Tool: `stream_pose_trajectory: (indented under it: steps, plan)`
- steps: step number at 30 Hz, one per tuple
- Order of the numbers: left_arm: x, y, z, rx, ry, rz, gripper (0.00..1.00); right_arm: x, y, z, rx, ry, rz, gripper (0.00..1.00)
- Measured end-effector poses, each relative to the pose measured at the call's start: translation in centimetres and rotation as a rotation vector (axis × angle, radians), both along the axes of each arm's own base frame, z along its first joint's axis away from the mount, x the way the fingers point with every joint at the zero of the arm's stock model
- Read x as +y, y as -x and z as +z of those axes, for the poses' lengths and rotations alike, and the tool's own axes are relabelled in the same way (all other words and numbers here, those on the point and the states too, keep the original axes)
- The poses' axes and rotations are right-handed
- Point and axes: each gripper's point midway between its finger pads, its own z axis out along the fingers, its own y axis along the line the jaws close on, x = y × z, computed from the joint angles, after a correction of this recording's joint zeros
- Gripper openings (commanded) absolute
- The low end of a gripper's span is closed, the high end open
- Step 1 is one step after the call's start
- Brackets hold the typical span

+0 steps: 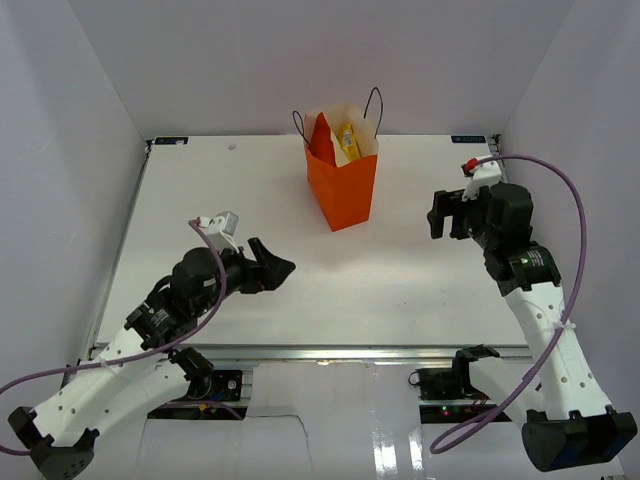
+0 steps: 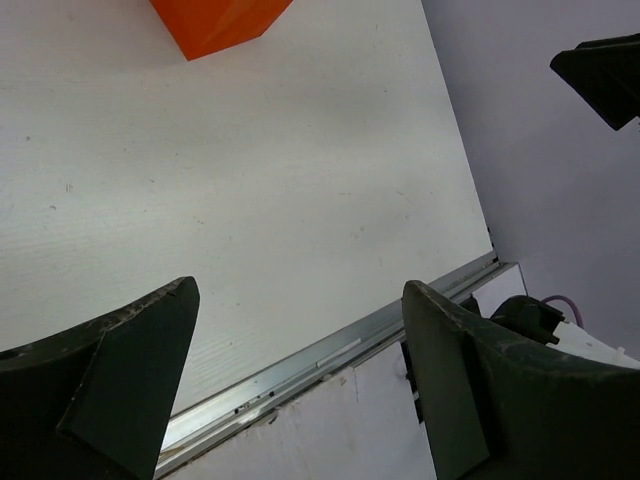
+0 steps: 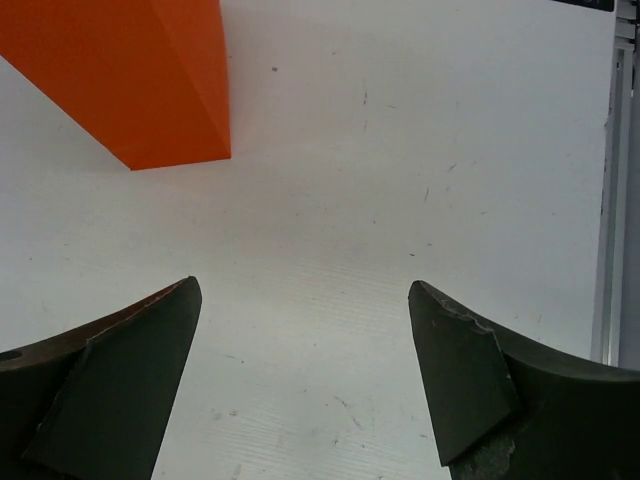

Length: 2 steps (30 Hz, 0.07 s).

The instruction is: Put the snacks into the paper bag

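Note:
The orange paper bag stands upright at the back middle of the table, its two black cord handles up. Inside its cream mouth I see a yellow packet and an orange-and-cream chip bag edge. No snacks lie loose on the table. My left gripper is open and empty, high over the table left of centre. My right gripper is open and empty, right of the bag. The bag's lower corner shows in the left wrist view and the right wrist view.
White walls close in the table on three sides. A metal rail runs along the near edge; it also shows in the left wrist view. The right arm's dark tip appears at that view's top right.

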Motion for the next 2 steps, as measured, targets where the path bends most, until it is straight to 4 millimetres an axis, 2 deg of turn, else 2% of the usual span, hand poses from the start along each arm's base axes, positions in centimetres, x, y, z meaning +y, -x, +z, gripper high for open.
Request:
stream_pose_trajectory:
  steps: [2]
  plan:
    - [-0.02, -0.14, 0.54, -0.007, 0.005, 0.004, 0.93, -0.33, 0.10, 0.34, -0.013, 0.002, -0.018, 0.90]
